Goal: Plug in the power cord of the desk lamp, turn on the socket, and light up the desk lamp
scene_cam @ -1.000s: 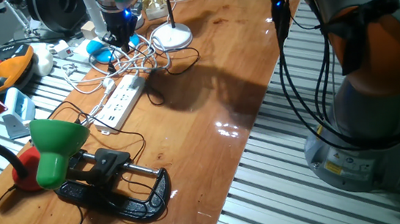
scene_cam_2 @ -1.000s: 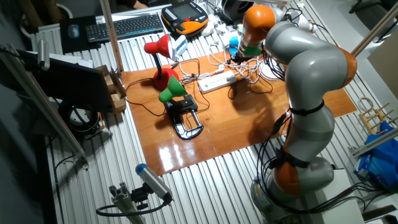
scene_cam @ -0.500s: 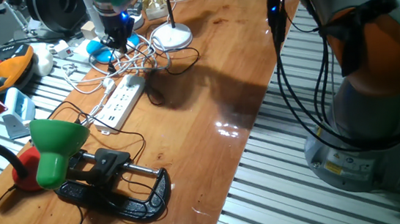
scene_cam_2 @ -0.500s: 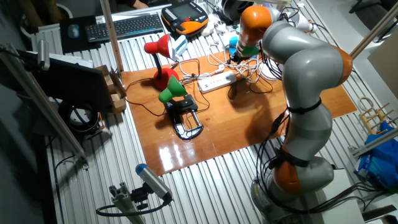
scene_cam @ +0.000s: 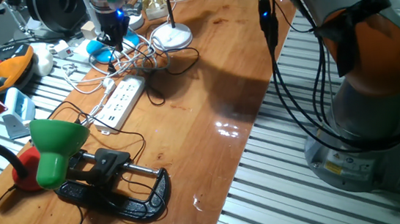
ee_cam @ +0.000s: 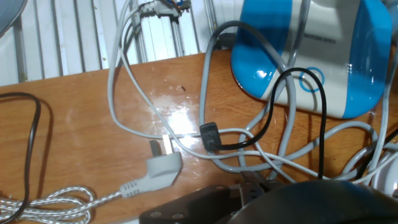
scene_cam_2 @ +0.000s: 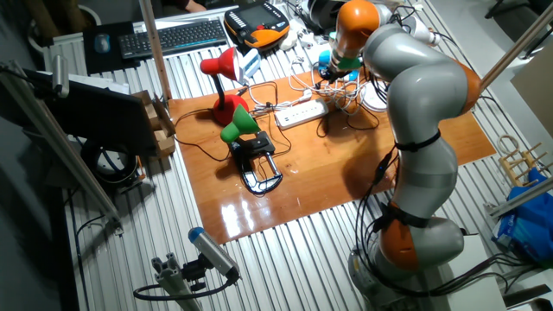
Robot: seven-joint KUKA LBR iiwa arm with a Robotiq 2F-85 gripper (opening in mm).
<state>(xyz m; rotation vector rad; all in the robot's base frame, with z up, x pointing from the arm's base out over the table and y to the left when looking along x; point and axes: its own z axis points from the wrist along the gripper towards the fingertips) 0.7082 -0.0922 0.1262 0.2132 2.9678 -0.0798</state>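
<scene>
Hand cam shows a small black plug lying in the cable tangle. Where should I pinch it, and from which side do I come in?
Grip the small black plug across its short body, coming straight down from above. It lies flat on the table, with its black cord running off to the right, so set the fingers across the body, clear of the cord. Grey cables cross right beside it, so go slowly. The white plug nearby is another one.

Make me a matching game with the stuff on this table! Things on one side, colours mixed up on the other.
Things:
1. Clamp lamp shade
2. Power strip
3. Cord
4. Table

Colours:
A. black
B. brown
C. green
D. white

Pairs: 1-C, 2-D, 3-A, 4-B
</scene>
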